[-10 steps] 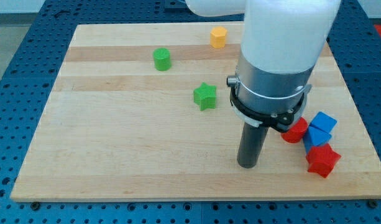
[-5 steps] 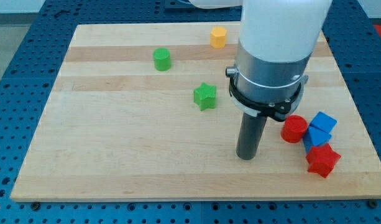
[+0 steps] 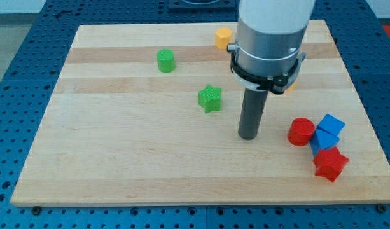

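My tip [image 3: 248,136] rests on the wooden board [image 3: 118,159], touching no block. The green star [image 3: 209,98] is nearest, up and to the left of the tip. To the tip's right sits a red cylinder [image 3: 301,131], clear of the rod. Beyond it lie a blue cube [image 3: 331,124], a second blue block [image 3: 324,140] and a red block [image 3: 330,164], bunched together. A green cylinder [image 3: 165,60] stands at the upper left. A yellow block [image 3: 222,37] is partly behind the arm at the top, and a sliver of orange [image 3: 290,83] shows at the arm's right.
The board lies on a blue perforated table [image 3: 16,57]. The arm's wide white and grey body [image 3: 269,38] hides part of the board's upper right.
The tip has slid toward the view's top and slightly left, away from the red cylinder, which now shows in full. No block has moved.
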